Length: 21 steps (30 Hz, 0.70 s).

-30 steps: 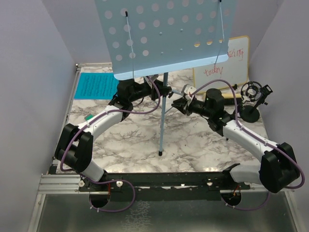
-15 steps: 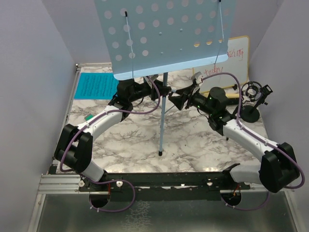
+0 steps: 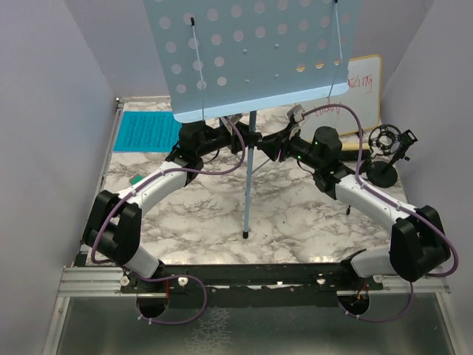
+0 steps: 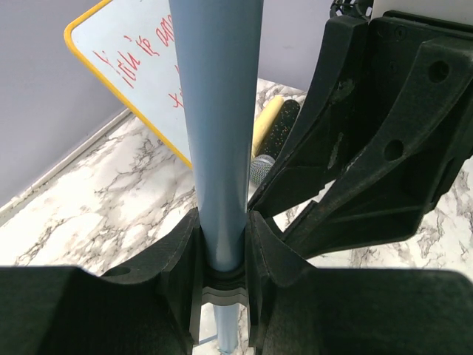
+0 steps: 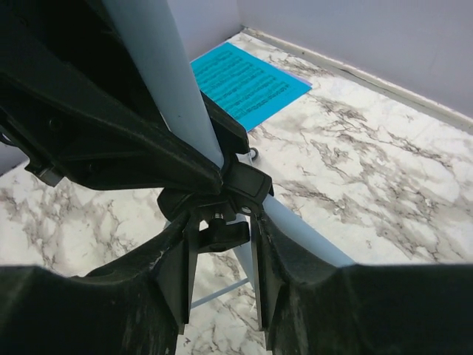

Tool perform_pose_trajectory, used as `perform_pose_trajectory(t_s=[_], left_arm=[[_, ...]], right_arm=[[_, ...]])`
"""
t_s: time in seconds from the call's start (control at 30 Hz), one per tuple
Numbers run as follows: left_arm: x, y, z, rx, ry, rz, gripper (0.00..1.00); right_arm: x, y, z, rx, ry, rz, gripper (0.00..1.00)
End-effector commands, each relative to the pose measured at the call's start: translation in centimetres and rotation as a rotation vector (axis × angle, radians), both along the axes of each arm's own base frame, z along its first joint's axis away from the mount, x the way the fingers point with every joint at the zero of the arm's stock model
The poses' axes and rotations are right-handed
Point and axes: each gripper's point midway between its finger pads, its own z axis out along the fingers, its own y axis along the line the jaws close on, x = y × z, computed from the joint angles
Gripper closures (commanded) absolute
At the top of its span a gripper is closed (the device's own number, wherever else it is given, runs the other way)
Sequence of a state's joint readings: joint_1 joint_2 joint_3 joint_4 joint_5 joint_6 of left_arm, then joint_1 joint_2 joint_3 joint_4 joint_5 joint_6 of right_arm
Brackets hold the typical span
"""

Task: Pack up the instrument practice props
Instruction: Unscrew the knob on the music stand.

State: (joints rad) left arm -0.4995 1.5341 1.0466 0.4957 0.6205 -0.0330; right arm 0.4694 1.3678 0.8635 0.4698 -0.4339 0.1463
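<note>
The light-blue perforated music rack (image 3: 255, 52) stands upright on its pole (image 3: 250, 170). My left gripper (image 3: 245, 139) (image 4: 222, 222) is shut on that pole (image 4: 218, 111) from the left. My right gripper (image 3: 272, 144) (image 5: 222, 229) reaches in from the right, its fingers closing on either end of the black clamp knob (image 5: 229, 235) at the top of the tripod legs. The cyan sheet (image 3: 148, 132) (image 5: 247, 81) lies flat at the back left. A black studio microphone (image 3: 388, 139) stands at the right. The black handheld microphone (image 4: 267, 126) lies behind the pole.
A yellow-framed whiteboard (image 3: 355, 92) (image 4: 133, 74) with red writing leans on the back wall. A black round base (image 3: 382, 174) sits beside the studio microphone. A small green block (image 3: 136, 180) lies by my left forearm. Grey walls close in both sides.
My right gripper has moved up and left to the pole, opened wide, then narrowed around the clamp knob. The left arm and the rack have not moved.
</note>
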Motion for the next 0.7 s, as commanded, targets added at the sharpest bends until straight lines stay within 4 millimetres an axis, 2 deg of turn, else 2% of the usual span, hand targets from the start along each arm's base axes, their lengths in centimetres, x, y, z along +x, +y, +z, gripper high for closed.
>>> perform_pose_trajectory(t_s=[0.0, 0.17, 0.43, 0.67], left_arm=[[-3.2, 1.0, -10.8, 0.182, 0.37, -0.026, 1.0], [-3.1, 1.0, -10.6, 0.181, 0.364, -0.025, 1.0], [-3.1, 1.0, -10.7, 0.184, 0.365, -0.026, 1.0], [-3.1, 0.9, -10.6, 0.182, 0.363, -0.026, 1.0]], right_arm=[[0.6, 0.2, 0.0, -0.06, -0.061, 0.032, 0.64], [-0.4, 0.8, -1.1, -0.158, -0.114, 0.14, 0.71], [-2.0, 1.0, -1.2, -0.197, -0.139, 0.224, 0.65], [-2.7, 0.9, -2.0, -0.25, -0.188, 0.266, 0.69]])
